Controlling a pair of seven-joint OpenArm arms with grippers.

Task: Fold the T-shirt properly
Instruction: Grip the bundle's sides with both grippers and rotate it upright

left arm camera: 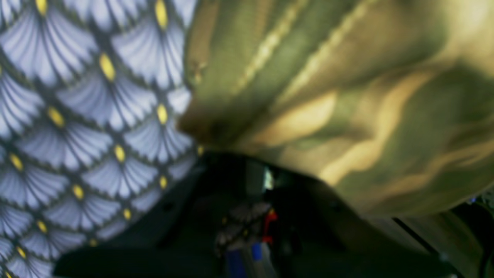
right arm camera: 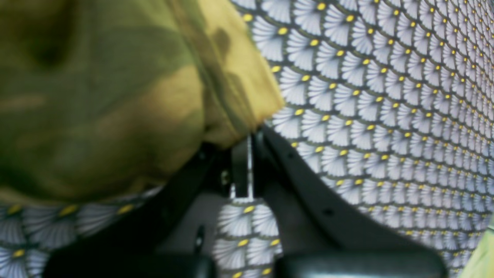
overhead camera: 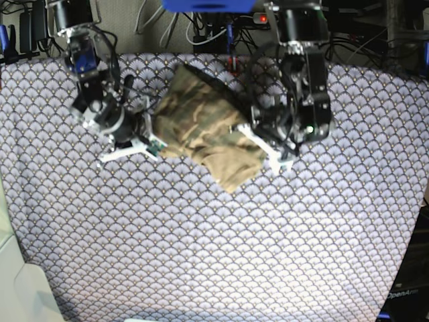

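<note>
You've got one T-shirt (overhead camera: 204,131) on the desk (overhead camera: 268,241), two pincers, left (overhead camera: 249,127) and right (overhead camera: 153,137), each clamped on its edge.

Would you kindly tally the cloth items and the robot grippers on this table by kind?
Camouflage-print cloth T-shirt: 1
Purple scallop-patterned tablecloth: 1
Grippers: 2, the left gripper and the right gripper, each shut on the T-shirt's edge
Total: 4

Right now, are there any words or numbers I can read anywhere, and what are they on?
"OpenArm": faint pale letters in the base view's bottom right corner, just inside the edge; I can't tell what they stand on.
None on the camouflage cloth T-shirt.
None on the purple scallop-patterned tablecloth.
</note>
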